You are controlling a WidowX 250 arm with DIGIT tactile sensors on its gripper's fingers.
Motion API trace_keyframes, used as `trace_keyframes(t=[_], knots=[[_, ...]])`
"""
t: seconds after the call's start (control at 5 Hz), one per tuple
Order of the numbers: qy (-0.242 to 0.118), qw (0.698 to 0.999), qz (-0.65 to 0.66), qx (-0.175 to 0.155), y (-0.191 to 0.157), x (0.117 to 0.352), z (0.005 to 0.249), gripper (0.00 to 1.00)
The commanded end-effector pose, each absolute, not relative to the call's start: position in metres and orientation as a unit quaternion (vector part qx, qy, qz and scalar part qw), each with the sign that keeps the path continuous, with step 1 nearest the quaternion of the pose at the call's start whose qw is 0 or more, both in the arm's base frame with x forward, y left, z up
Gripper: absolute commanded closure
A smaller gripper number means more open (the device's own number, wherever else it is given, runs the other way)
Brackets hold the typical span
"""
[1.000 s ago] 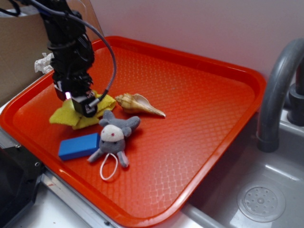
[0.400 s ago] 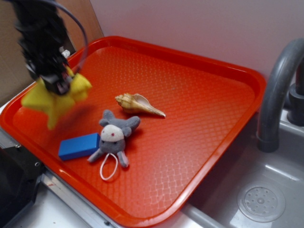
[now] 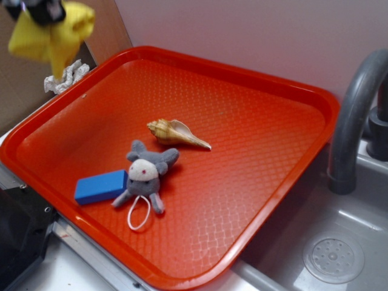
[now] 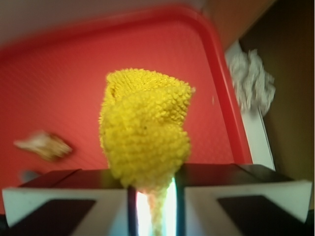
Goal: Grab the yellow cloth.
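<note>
The yellow cloth [image 4: 145, 130] hangs in the air, pinched at one end between the jaws of the tool [image 4: 152, 196], which are closed narrowly on it; its knobbly terry loops bunch into a soft, folded lump in the wrist view. In the exterior view the yellow cloth [image 3: 53, 33] dangles at the top left corner, above the far left edge of the tray and clear of it, with only a dark scrap of the tool [image 3: 37, 9] showing at the frame's edge. Just below it, off the tray's rim, lies a small white rag [image 3: 65, 77], crumpled and fibrous. The red tray [image 3: 254, 103] is smooth plastic with a fine diamond-patterned floor and a raised, rounded lip. Near its middle rests a seashell [image 3: 177, 133], a tan spiral cone with ridges and a pale opening. Just in front of the shell lies a grey plush toy [image 3: 145, 176], fuzzy, with a white face and a white cord loop. Beside the toy, to its left, sits a blue block [image 3: 100, 186], rectangular and matte. To the right of the tray a curved grey faucet [image 3: 354, 115] rises over a grey sink [image 3: 339, 242] with a round perforated drain. No writing or labels can be read anywhere.
</note>
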State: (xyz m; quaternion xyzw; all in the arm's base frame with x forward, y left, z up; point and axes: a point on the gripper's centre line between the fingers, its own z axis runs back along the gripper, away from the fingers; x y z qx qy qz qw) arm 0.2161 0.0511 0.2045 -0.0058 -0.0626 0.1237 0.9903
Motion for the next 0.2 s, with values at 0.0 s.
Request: trace_keyframes(t=[0.0], knots=[[-0.091, 0.99, 0.111, 0.014, 0.0252, 0.209, 0.242, 1.0]])
